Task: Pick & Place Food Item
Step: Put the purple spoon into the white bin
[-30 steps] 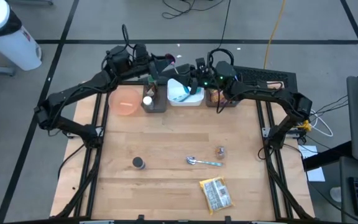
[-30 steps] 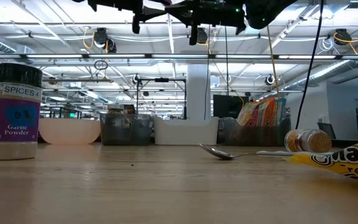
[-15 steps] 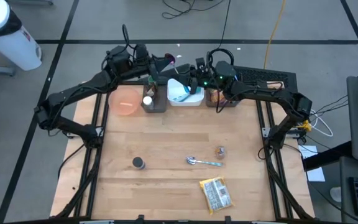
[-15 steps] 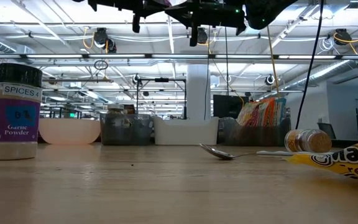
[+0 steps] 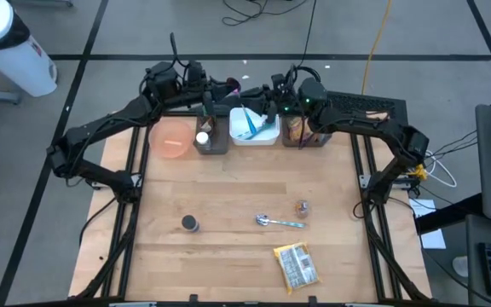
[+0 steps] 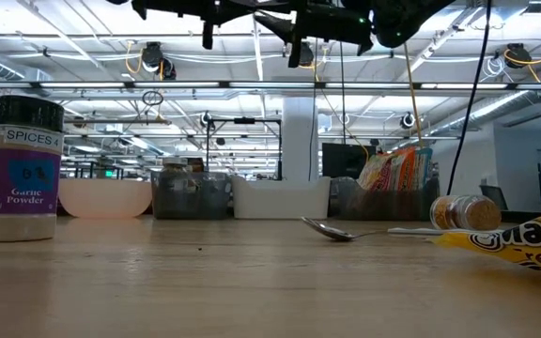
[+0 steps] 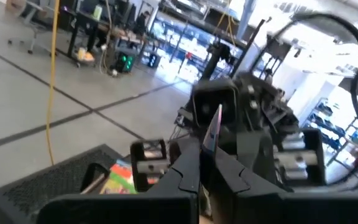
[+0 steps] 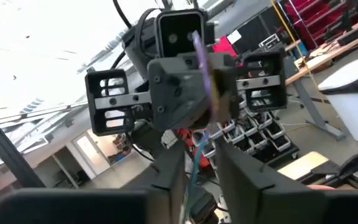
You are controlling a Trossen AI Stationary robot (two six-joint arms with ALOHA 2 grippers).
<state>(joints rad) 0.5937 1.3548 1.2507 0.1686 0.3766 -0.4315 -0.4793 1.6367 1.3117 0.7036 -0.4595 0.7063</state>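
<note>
Below, spice jar (image 5: pixel 191 223), spoon (image 5: pixel 280 222), snack packet (image 5: pixel 297 265), bins (image 5: pixel 254 128) behind.

My table (image 5: pixel 228 205) reads as pale, matt wood with visible grain. The spoon (image 5: pixel 278 223) looks like shiny metal, the snack packet (image 5: pixel 297 265) glossy foil or plastic. I see a smooth white plastic tub (image 5: pixel 254 136) beside smoky translucent bins (image 5: pixel 212 141).

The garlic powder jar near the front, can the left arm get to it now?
Probably yes. The garlic powder jar stands alone on open table; the left gripper is up over the bins.
</note>
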